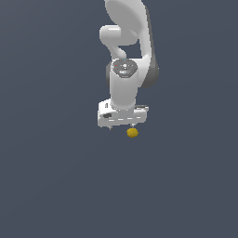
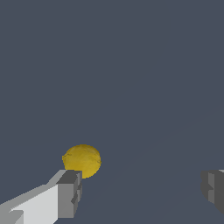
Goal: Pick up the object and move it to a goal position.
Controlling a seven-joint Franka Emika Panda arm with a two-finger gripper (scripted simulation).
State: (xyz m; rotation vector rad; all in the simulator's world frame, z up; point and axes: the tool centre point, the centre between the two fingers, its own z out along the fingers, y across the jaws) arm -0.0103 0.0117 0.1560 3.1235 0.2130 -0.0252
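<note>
Grey surface (image 1: pixel 51 186) everywhere beneath. White arm (image 1: pixel 125 56) reaching down over it. Claw (image 2: pixel 142 192) spread wide, holding nothing. Small yellow lump (image 2: pixel 82 160) resting just past one fingertip (image 2: pixel 70 192), outside the gap, well apart from the other finger.

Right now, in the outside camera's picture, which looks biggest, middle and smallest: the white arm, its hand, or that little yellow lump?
1. The white arm: by far the largest, filling much of the upper picture.
2. The hand: a wide white block at the arm's lower end.
3. The yellow lump: smallest, narrower than the hand and just below it.
</note>
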